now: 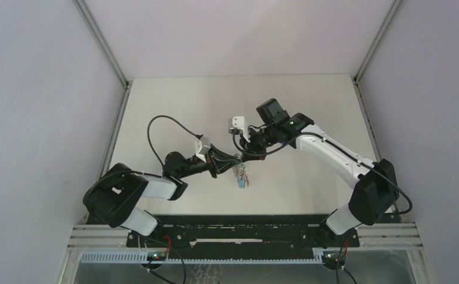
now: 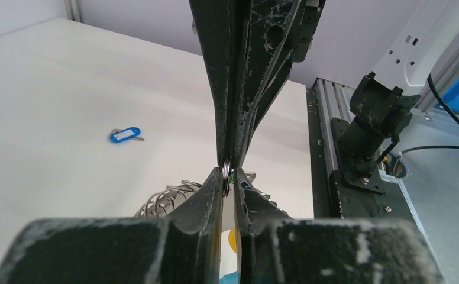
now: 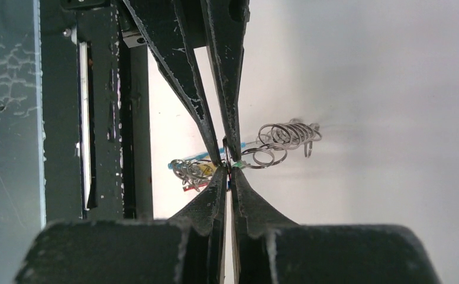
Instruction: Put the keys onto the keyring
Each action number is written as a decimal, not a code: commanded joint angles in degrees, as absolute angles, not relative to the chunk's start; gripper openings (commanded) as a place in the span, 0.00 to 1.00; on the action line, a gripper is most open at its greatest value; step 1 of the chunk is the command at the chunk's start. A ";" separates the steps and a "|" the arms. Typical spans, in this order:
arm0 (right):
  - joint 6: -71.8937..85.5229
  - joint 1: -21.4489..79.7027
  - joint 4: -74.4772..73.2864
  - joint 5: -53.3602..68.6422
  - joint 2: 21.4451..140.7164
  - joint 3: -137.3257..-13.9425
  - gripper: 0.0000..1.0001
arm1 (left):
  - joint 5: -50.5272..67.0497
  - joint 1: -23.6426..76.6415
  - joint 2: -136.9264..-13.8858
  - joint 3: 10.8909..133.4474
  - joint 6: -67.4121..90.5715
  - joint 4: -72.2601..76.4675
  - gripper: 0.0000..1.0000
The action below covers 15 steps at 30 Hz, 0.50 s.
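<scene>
Blue-tagged key (image 2: pixel 125 135) lay loose on table (image 2: pixel 49 89), well apart. Left gripper (image 2: pixel 229 179) was pinched on keyring (image 1: pixel 242 176) wire, tip to tip with right gripper (image 3: pixel 228 173), pinched likewise. Tagged keys (image 3: pixel 193 171) bunched beside. Judged partly done; blue one left.

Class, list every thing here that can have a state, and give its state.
left gripper: shut on keyring.
right gripper: shut on keyring.
keyring: pinched between both grippers' tips.
tagged keys: bunched, hanging below the grippers.
blue key tag: lying flat on table, loose.
</scene>
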<state>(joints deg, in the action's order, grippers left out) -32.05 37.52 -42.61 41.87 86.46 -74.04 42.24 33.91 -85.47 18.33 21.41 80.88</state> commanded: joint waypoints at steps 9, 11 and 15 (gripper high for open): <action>-37.39 42.70 -54.74 35.66 91.87 -86.26 0.00 | 45.85 34.02 -84.56 21.44 18.80 76.99 0.10; -37.44 43.24 -55.62 34.95 92.59 -87.26 0.00 | 46.20 34.06 -84.61 21.53 18.78 76.94 0.02; -37.03 43.34 -55.44 34.62 91.88 -87.52 0.00 | 46.39 34.01 -84.64 21.53 18.76 77.02 0.00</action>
<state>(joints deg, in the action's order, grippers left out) -36.42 42.37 -56.38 33.47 93.14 -84.68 45.28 33.89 -85.32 18.50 19.92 76.44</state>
